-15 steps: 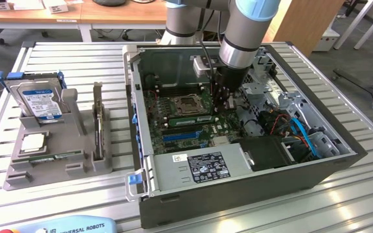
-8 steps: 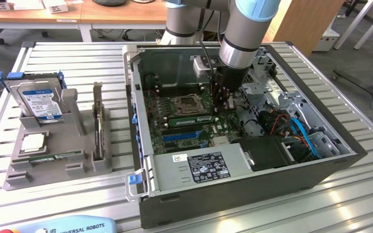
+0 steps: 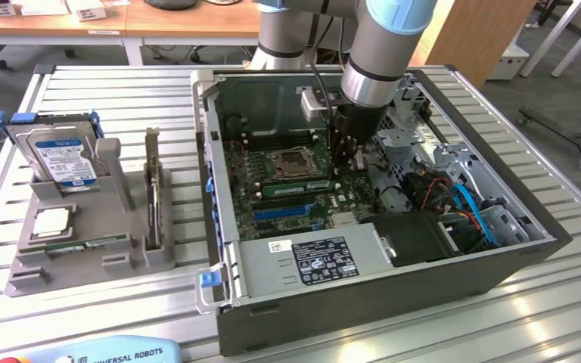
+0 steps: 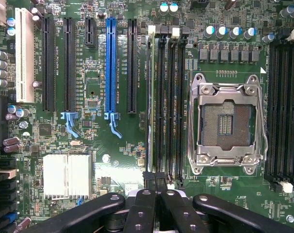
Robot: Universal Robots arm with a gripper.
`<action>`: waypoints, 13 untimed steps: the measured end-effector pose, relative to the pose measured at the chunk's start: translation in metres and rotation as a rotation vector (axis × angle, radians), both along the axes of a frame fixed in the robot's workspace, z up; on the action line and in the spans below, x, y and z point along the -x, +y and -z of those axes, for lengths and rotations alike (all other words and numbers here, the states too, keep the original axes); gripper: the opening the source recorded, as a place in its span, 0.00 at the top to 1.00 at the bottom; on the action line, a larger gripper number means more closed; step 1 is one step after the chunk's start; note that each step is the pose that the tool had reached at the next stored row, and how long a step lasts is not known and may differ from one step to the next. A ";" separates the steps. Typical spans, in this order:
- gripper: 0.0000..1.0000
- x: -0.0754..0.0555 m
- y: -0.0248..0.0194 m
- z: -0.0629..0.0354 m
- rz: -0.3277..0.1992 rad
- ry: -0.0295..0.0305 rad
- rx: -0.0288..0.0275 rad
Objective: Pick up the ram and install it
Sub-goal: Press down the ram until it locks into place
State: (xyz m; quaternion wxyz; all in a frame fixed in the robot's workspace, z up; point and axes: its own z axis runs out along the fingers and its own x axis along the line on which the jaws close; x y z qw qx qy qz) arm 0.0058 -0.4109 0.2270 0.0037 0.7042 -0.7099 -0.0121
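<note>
The ram (image 4: 150, 97) shows edge-on as a thin pale-green strip standing in the outermost of the black memory slots (image 4: 169, 97), beside the empty silver processor socket (image 4: 227, 124). In the exterior view the ram (image 3: 293, 187) is a green stick lying along the slots just below the socket (image 3: 293, 161). My gripper (image 4: 154, 177) is shut, its two black fingertips pressed together right at one end of the ram. Whether they touch it I cannot tell. In the exterior view the gripper (image 3: 349, 162) reaches down into the open case over the motherboard.
The open computer case (image 3: 225, 249) has metal walls, a drive cage and blue and orange cables (image 3: 472, 212) at the exterior view's right. A grey parts tray (image 3: 28, 276) at the exterior view's left holds a hard drive (image 3: 63, 155), a square chip (image 3: 51, 219), a dark card (image 3: 153, 197) and a thin green strip (image 3: 81, 244).
</note>
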 end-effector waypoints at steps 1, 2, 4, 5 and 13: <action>0.90 0.000 0.0000 0.0000 0.000 0.0000 0.0001; 0.90 0.000 0.0000 0.0000 0.000 0.0000 0.0002; 0.90 0.000 0.0000 0.0000 0.000 0.0001 0.0002; 0.90 0.000 0.0000 0.0000 0.000 0.0000 0.0002; 0.90 0.000 0.0000 0.0012 0.000 0.0000 0.0001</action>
